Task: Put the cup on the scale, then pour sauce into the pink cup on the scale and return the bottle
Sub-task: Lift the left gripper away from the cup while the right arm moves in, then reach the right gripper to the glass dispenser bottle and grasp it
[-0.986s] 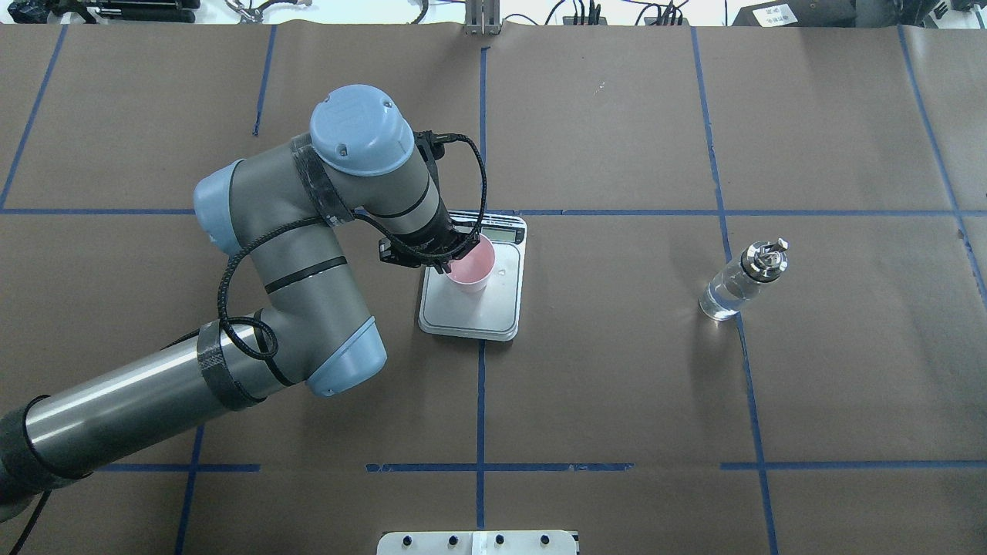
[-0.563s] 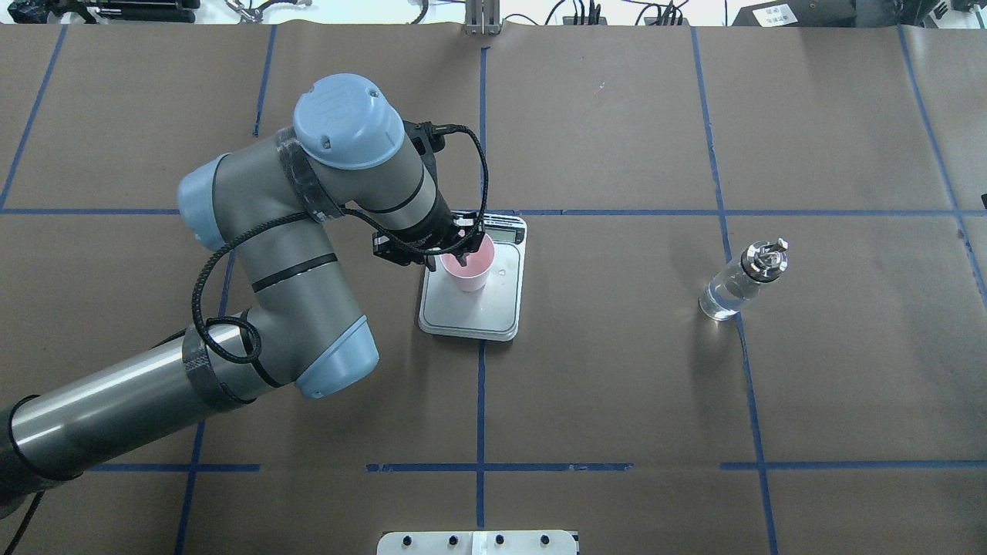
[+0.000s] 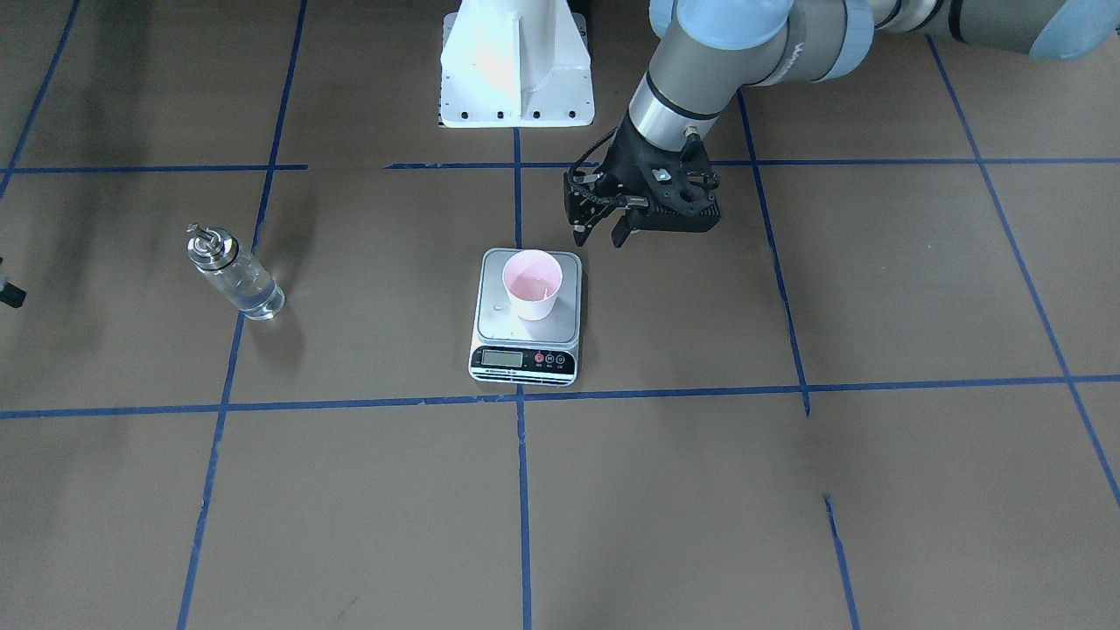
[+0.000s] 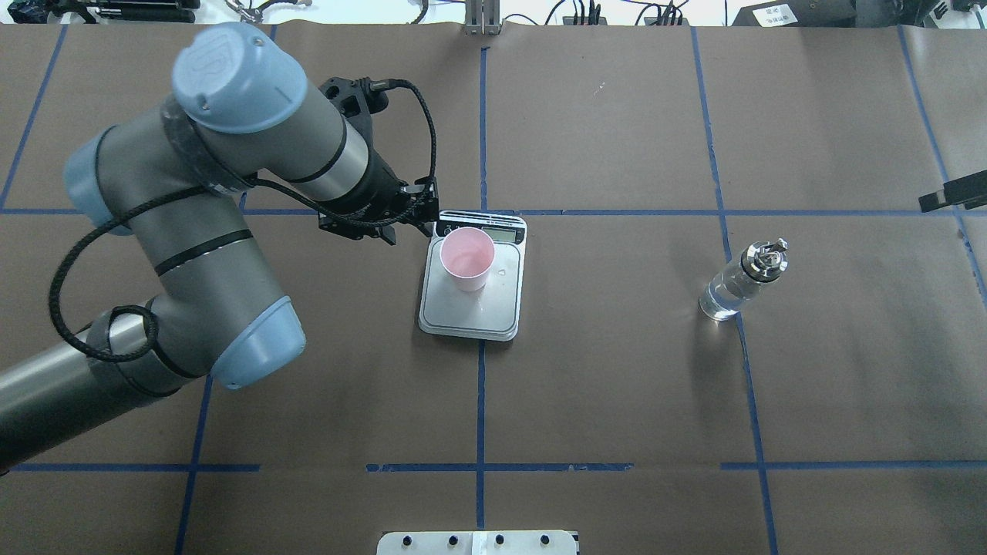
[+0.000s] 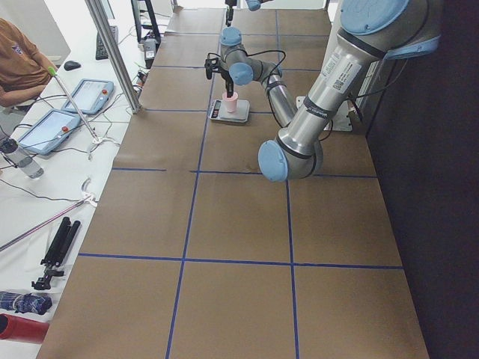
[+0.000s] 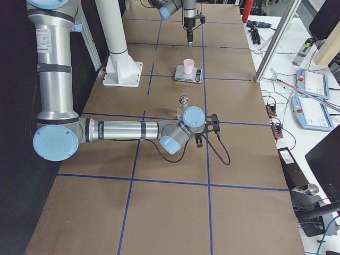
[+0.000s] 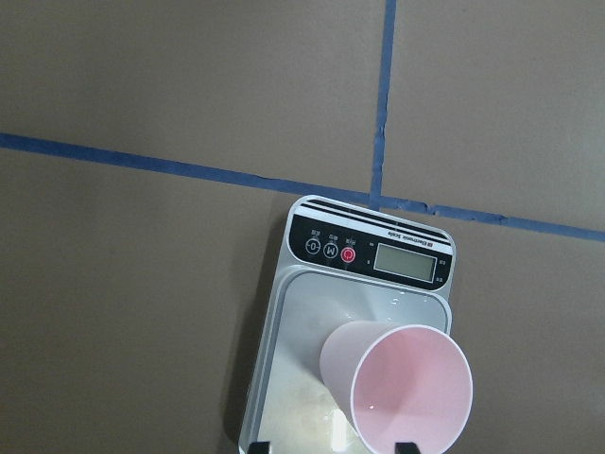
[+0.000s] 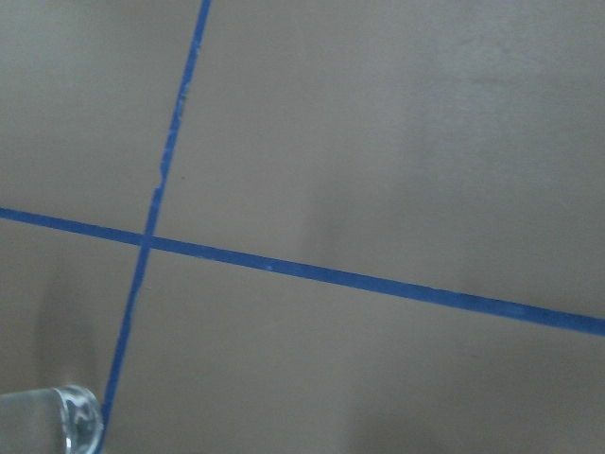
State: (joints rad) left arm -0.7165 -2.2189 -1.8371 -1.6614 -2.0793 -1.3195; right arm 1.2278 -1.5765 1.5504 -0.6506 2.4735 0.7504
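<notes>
The pink cup (image 4: 466,258) stands upright on the scale (image 4: 463,314) near the table's middle; it also shows in the front view (image 3: 532,282) and the left wrist view (image 7: 411,388). My left gripper (image 4: 409,223) is open and empty, raised just left of the cup and apart from it (image 3: 599,234). The clear glass bottle (image 4: 740,281) with its metal spout stands alone on the right, holding clear liquid. A dark part of my right gripper (image 4: 952,193) shows at the right edge, beyond the bottle; I cannot tell whether it is open or shut.
The robot's white base plate (image 3: 516,66) sits at the near edge of the table. Blue tape lines cross the brown paper. A person (image 5: 22,60) and tablets (image 6: 313,82) are at the operators' side beyond the table.
My left gripper has let go of the cup, opened, and moved up and away to the left. The cup stays on the scale. Part of my right gripper has come in at the right edge.
</notes>
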